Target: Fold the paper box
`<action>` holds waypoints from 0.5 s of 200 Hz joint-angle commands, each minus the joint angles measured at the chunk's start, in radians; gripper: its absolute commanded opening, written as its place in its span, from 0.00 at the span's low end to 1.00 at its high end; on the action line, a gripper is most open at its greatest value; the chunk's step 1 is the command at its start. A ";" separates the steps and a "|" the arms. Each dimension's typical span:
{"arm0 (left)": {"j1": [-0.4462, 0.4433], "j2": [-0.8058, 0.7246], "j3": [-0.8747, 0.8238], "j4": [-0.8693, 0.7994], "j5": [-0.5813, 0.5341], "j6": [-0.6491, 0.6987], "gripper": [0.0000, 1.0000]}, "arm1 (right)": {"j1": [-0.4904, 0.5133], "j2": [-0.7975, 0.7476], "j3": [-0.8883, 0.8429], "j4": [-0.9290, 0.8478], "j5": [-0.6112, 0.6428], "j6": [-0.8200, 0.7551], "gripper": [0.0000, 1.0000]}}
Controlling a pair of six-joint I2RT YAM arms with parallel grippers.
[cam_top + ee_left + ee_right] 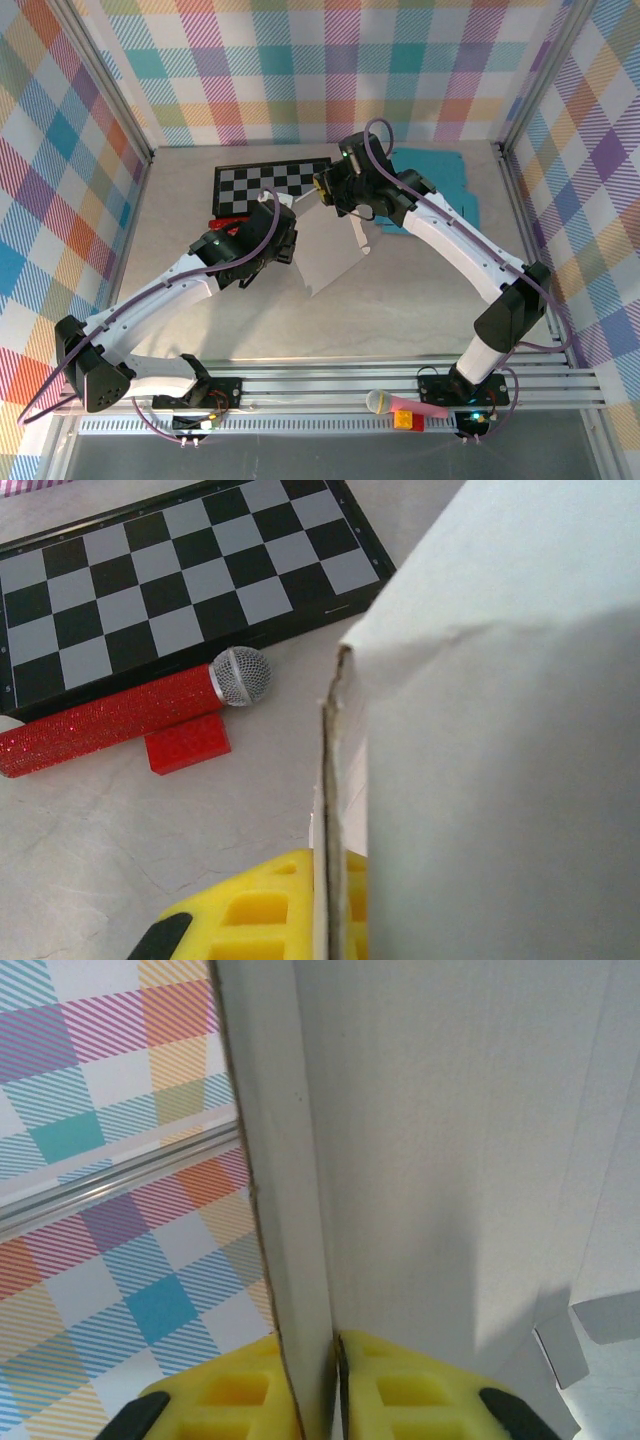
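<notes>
Paper box [335,262]: white card, part-unfolded, lifted off the surface [420,300] at mid-scene, just near of the chessboard [270,184]. Left claw [290,232]: clamped tight on the box's left edge, one yellow pad [285,880] flat beside the cut edge of the card, the other hidden behind the panel. Right claw [335,1355]: pinched narrow on a thin flap at the far right of the box, both pads pressed to the card. Likely very light and thin, stiff only across flat panels, ready to bend at scored creases and to crumple or tear under a hard squeeze; smooth enough to slip from a shallow pinch. Best taken on a flat panel edge close to a crease, pads well onto the card. Red glitter microphone [120,718] and red block [188,748] on the surface to the left, apart from the box.
</notes>
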 commanded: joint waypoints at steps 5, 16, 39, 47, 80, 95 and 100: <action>-0.008 -0.003 0.039 -0.008 0.007 -0.011 0.00 | 0.006 -0.026 0.016 0.015 -0.007 -0.011 0.12; -0.009 -0.007 0.036 -0.008 0.007 -0.011 0.00 | 0.006 -0.025 0.016 0.015 -0.004 -0.012 0.07; -0.006 -0.021 0.032 -0.018 0.011 -0.016 0.00 | 0.005 -0.029 0.011 0.011 0.009 -0.014 0.00; -0.002 -0.037 0.027 -0.018 0.020 -0.024 0.10 | 0.005 -0.033 0.002 0.011 0.015 -0.005 0.00; 0.045 -0.150 -0.020 0.016 0.119 -0.102 0.66 | 0.006 -0.062 -0.064 0.048 0.056 0.022 0.00; 0.082 -0.208 -0.032 0.027 0.177 -0.143 0.72 | 0.003 -0.075 -0.098 0.077 0.076 0.031 0.00; 0.098 -0.226 -0.035 0.030 0.196 -0.155 0.73 | 0.001 -0.078 -0.107 0.080 0.084 0.037 0.00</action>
